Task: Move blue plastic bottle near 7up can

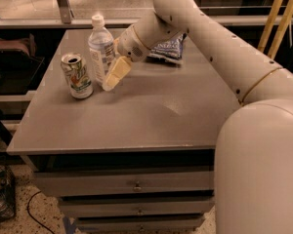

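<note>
The blue plastic bottle, clear with a white cap, stands upright on the grey table at the back left. The 7up can, white and green with an open silver top, stands just left of it, nearly touching. My gripper reaches in from the right and sits against the bottle's lower right side, close above the table top. The bottle hides its far side.
A dark blue crinkled chip bag lies behind the arm at the back of the table. My white arm spans the table's right half. Drawers are below the front edge. A wire basket stands on the floor at the left.
</note>
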`<state>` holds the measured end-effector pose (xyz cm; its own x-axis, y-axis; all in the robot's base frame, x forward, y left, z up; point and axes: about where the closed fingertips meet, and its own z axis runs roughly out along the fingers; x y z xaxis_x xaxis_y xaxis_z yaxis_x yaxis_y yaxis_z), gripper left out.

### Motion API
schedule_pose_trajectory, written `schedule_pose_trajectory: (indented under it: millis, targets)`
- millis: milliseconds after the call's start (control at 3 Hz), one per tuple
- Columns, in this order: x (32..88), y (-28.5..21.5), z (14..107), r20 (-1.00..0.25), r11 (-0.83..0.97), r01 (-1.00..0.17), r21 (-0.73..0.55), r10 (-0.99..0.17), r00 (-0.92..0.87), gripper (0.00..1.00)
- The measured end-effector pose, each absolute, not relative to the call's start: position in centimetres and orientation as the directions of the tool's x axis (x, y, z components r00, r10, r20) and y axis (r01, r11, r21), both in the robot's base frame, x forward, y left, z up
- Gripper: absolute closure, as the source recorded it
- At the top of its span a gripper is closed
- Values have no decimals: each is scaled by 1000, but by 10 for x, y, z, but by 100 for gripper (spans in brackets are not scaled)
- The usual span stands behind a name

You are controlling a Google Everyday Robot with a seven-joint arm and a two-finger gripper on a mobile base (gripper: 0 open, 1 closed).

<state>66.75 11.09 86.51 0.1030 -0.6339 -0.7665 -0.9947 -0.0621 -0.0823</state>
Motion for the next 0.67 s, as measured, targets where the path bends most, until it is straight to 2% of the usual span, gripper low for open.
schedule_pose_trajectory:
  millis: [333, 667]
  targets:
    - [667, 111, 865, -767, -62, -995, -82, -634, 103, 0]
    - [659, 85, 874, -770, 4, -990, -139, -629, 106, 0]
